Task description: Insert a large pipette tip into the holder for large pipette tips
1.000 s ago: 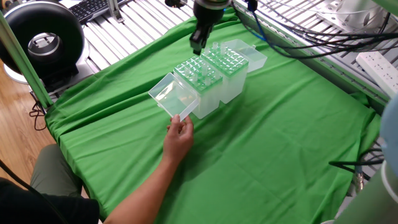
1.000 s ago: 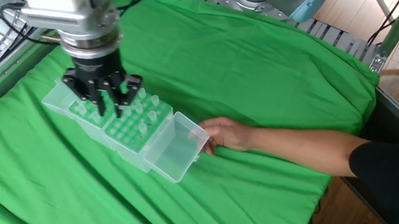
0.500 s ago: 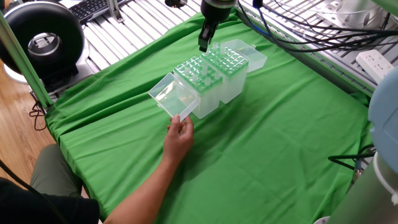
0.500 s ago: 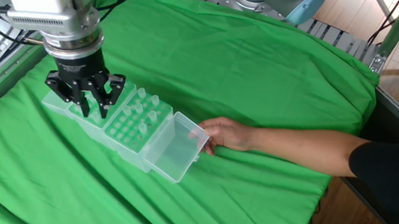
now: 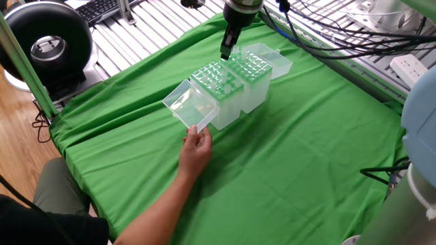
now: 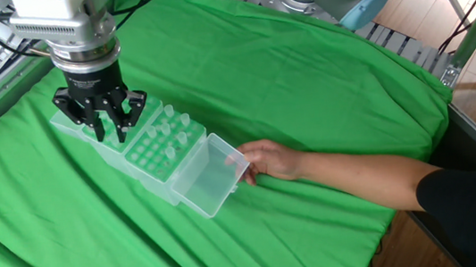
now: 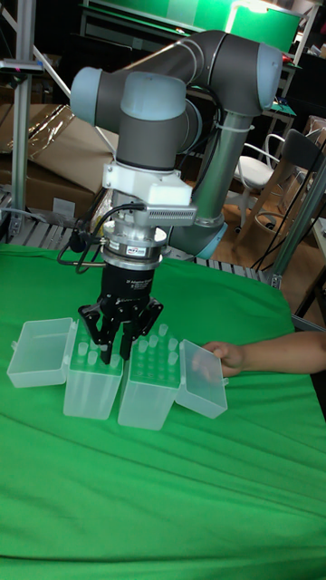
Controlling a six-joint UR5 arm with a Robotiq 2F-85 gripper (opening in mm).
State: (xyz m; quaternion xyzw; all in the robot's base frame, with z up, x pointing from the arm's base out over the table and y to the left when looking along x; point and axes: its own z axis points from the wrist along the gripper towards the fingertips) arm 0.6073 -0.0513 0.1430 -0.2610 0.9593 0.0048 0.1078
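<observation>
Nearest us, a person's bare hand (image 5: 196, 146) rests on the green cloth-covered desk (image 5: 306, 150), fingertips at the outer edge of the holder's opened clear hinged lid (image 5: 185, 105). Just behind that lid stands the task's thing, the translucent plastic holder with the greenish grid-of-holes top (image 5: 218, 85). A few pale tips (image 6: 168, 128) already stand upright in its grid.

Touching the holder's far side is an equally tall translucent grid-topped box (image 5: 251, 68), its own lid folded open away from the holder.

Farthest from us, the black two-finger gripper (image 6: 110, 134) hangs pointing straight down. Over the last second it has slid away from the holder's far edge and now hovers over the other box. Its fingertips sit close together with only a narrow gap. We cannot tell whether a tip is pinched between them.

We judge that no insertion is under way: the gripper is off the holder and must return above a free hole there.
</observation>
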